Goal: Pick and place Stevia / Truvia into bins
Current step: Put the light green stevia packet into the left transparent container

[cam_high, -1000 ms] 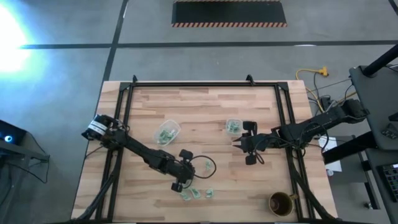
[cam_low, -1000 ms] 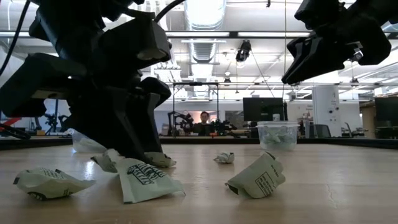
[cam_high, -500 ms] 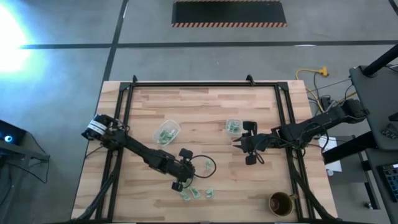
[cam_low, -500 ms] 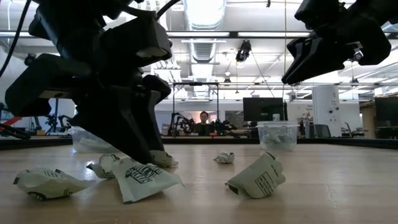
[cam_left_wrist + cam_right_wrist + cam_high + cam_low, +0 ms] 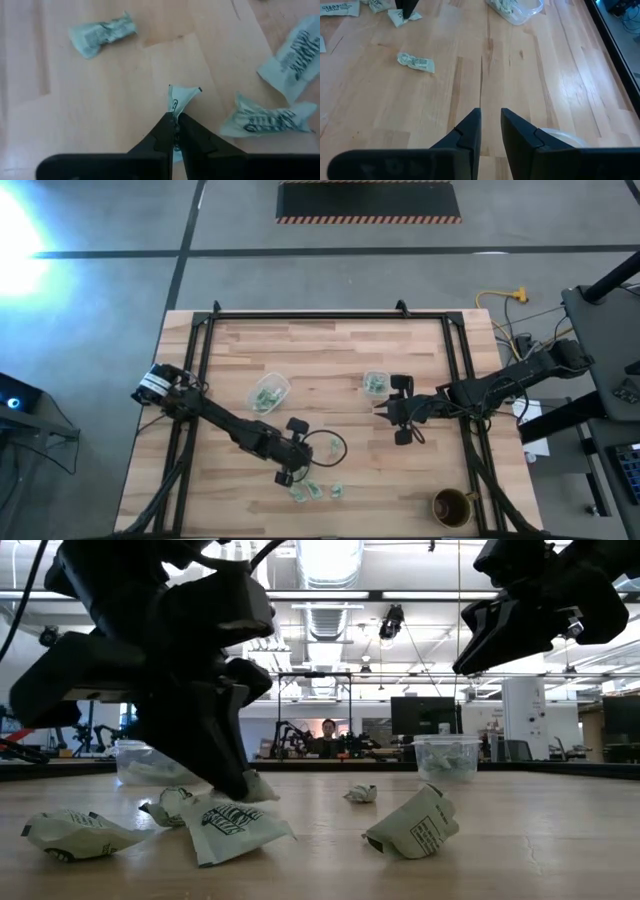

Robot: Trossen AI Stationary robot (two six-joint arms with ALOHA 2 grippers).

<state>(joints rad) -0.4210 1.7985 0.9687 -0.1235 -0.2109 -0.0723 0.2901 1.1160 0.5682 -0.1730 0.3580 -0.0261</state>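
Several crumpled green-and-white packets lie on the wooden table near its front (image 5: 318, 490), (image 5: 235, 825), (image 5: 415, 825). My left gripper (image 5: 288, 470) is low over them, shut on one packet (image 5: 182, 96). The larger clear bin (image 5: 268, 392) and the smaller clear bin (image 5: 376, 384) stand mid-table, each with packets inside. My right gripper (image 5: 385, 410) hovers high beside the smaller bin, on its near side. It is slightly open and empty (image 5: 491, 125). My left gripper pinches one end of the crumpled packet (image 5: 175, 114) between its two fingertips, coming from above and pointing down. The free end (image 5: 184, 94) sticks out past the fingertips. The packet (image 5: 248, 788) hangs just over the table; whether it still touches the wood, I cannot tell.
One packet (image 5: 333, 445) lies apart, between the two grippers, and shows in the right wrist view (image 5: 415, 61). A round brown cup (image 5: 450, 505) stands at the front right corner. A black frame (image 5: 330, 315) rims the table. A person sits far off in the room (image 5: 328, 732).
My left gripper has just closed with the packet between its fingers. The packet, which lay on the table a second ago, is now in its grip. The larger bin now shows behind the arm in the low view.
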